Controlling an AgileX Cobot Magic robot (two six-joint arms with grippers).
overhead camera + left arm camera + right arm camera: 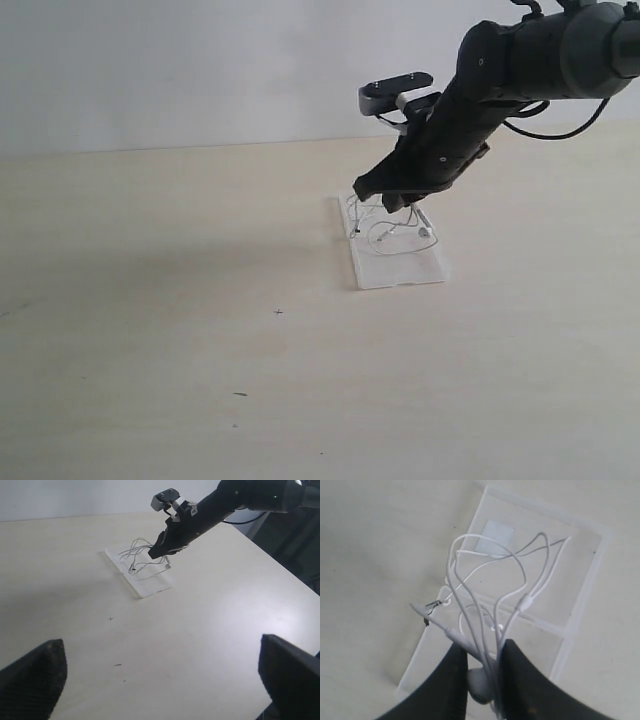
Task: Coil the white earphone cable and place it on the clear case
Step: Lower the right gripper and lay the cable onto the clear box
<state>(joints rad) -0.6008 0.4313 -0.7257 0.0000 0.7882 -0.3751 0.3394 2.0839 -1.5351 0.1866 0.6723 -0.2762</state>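
Observation:
The white earphone cable (523,578) hangs in loose loops from my right gripper (484,660), which is shut on the gathered strands and an earbud (480,686). The plug (431,618) sticks out sideways. The loops dangle over the clear case (581,597), which lies flat on the table with its white sticker (497,534) near one corner. The exterior view shows the right gripper (400,203) just above the case (400,268), the cable (385,233) reaching down onto it. My left gripper (162,680) is open and far from the case, its fingers (35,680) wide apart with nothing between them.
The pale wooden table (150,300) carries a few small dark specks (278,312). A white wall rises behind it. In the left wrist view the table's edge (285,565) runs close beyond the right arm (225,502).

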